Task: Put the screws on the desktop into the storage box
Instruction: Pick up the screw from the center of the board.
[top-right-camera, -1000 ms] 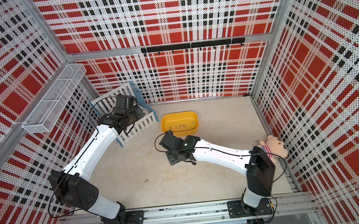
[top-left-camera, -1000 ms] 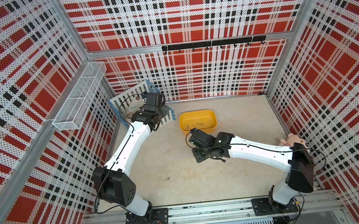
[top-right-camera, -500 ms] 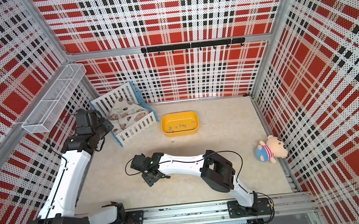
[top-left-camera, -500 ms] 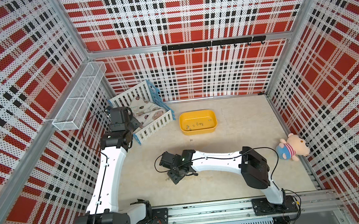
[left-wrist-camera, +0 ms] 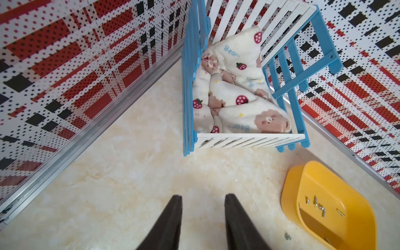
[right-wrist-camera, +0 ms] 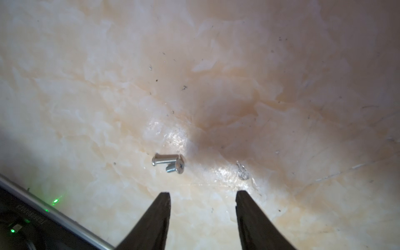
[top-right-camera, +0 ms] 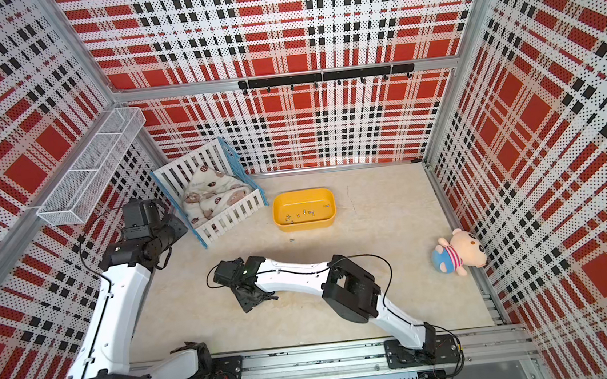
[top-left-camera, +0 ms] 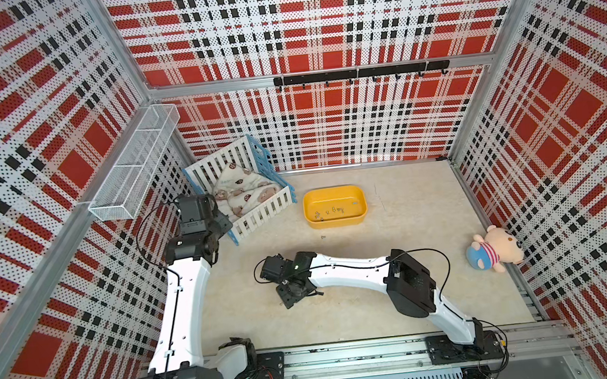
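Observation:
Several tiny silver screws (left-wrist-camera: 318, 205) lie inside the yellow storage box (top-left-camera: 335, 207) (top-right-camera: 304, 210) at the back middle of the beige desktop (top-left-camera: 411, 225). A single screw (top-left-camera: 323, 237) (top-right-camera: 292, 240) (left-wrist-camera: 287, 236) rests on the desktop just in front of the box. Two more screws (right-wrist-camera: 167, 162) lie touching each other on the marble, a short way ahead of my right gripper (right-wrist-camera: 202, 194), whose jaws stand open with nothing between them. My left gripper (left-wrist-camera: 202, 198) hovers open and empty over bare desktop beside the crib's front corner.
A white-and-blue slatted crib (top-left-camera: 254, 206) with a bear-print blanket stands at the back left. A plush bear (top-left-camera: 494, 250) lies against the right wall. A white wire-mesh basket (top-left-camera: 132, 165) hangs on the left wall. The metal rail (top-left-camera: 348, 357) runs along the front edge.
The left arm has pulled back from over the crib to the left side. The right arm has swung from just before the box down to the front middle of the desktop.

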{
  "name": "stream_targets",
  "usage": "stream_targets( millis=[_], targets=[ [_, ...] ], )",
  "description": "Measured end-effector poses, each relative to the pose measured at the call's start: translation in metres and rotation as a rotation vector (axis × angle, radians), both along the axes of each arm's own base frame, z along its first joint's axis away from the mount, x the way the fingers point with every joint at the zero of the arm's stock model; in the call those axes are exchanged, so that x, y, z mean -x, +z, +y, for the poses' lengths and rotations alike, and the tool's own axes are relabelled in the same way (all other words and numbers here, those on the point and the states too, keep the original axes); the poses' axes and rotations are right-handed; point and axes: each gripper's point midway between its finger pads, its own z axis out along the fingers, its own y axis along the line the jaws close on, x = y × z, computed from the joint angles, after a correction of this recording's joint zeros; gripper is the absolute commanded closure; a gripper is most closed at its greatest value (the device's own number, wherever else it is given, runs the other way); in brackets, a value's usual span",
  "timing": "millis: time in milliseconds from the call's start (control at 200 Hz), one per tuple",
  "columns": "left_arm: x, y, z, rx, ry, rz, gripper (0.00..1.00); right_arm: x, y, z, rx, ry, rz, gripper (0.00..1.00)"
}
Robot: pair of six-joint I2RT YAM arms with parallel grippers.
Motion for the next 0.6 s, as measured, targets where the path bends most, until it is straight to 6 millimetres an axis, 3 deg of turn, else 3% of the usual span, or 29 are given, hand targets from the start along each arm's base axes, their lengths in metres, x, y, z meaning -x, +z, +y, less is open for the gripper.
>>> stream_targets(
  millis=[601],
  targets=[
    [0.004, -0.009, 0.001, 0.001, -0.012, 0.02, 0.6, -0.006, -0.019, 0.008, 0.082, -0.002, -0.018, 0.46]
  ],
)
